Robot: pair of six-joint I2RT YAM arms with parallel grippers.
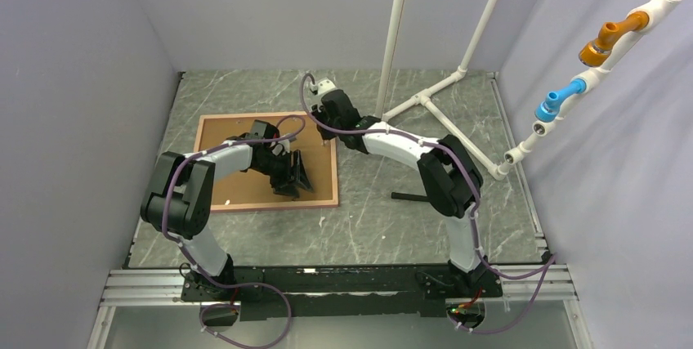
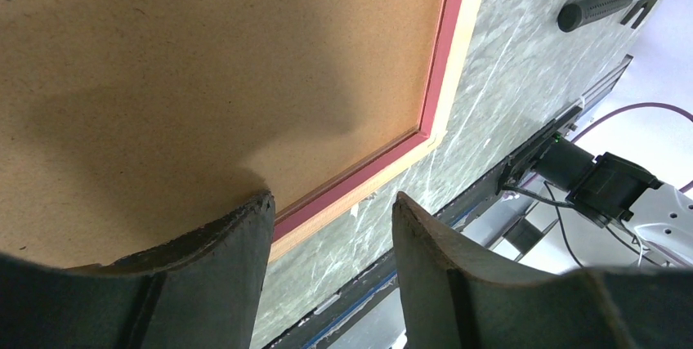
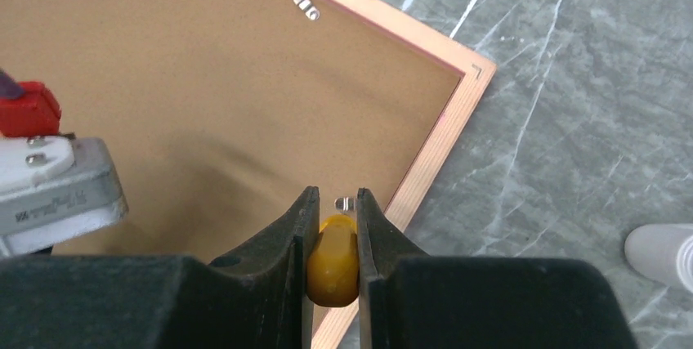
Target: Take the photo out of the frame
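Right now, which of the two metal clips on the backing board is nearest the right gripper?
The clip just ahead of the right gripper, beside the frame edge; the other clip lies farther up the board.

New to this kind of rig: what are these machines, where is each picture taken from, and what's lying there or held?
Two robot arms stand at the near edge of a table. One picture looks down from above; the others come from a camera on each wrist. A pink frame lies face down, brown backing board up, with a dark tool handle nearby. The left pincer is open over the frame's edge, empty. The right pincer grips a small yellow object. The photo is hidden.
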